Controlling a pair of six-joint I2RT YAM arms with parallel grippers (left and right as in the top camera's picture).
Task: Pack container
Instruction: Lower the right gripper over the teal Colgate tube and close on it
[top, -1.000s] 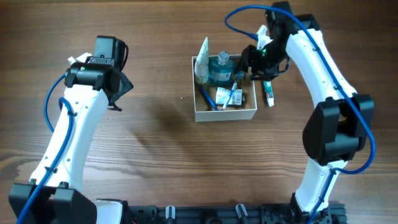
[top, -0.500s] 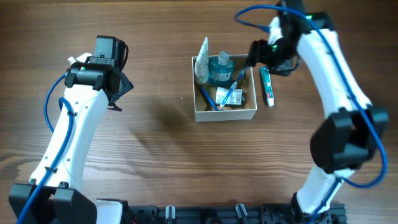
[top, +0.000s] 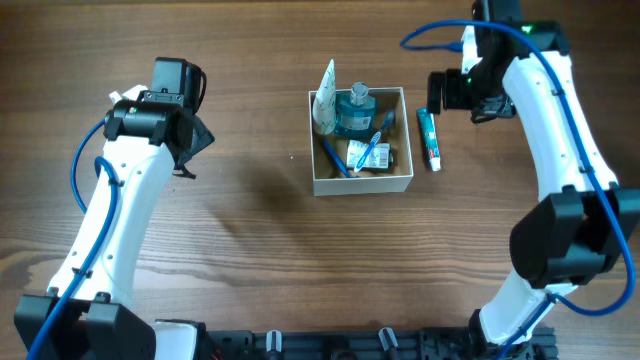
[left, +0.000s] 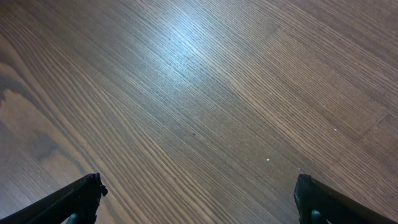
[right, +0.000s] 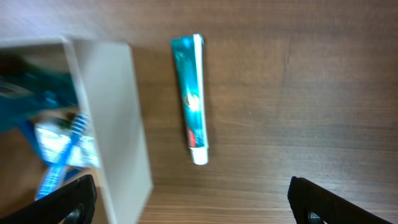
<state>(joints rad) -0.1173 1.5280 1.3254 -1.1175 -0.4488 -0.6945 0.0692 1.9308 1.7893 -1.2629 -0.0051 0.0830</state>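
Near the middle of the table (top: 250, 230), a little toward 1 o'clock in the overhead view, sits the container (top: 361, 183), open side up. From the right gripper (right: 191, 183) it lies toward 8 o'clock in that view, clear of the jaws. These are spread wide with nothing between them. In the right wrist view the box's white wall fills the 9 o'clock side. A toothpaste tube (right: 191, 99) lies flat on the wood at 12 o'clock from the gap between the fingers, beside the box and not touching it.

The left gripper (left: 198, 180) is well apart from the container, which lies at about 3 o'clock from it in the overhead view. Its jaws are also spread, over bare wood.

Inside the box a teal bottle (top: 353, 112) stands at the far wall. A blue toothbrush (top: 375, 150) lies slanted over small packets, and a tall white item (top: 325, 98) leans in the 10 o'clock corner.

The right wrist view is blurred, so the contents there are only blue and white smears, and the frame edge cuts off most of the box. The print on the tube cannot be read. From overhead, the wrist covers most of the left gripper's fingers.
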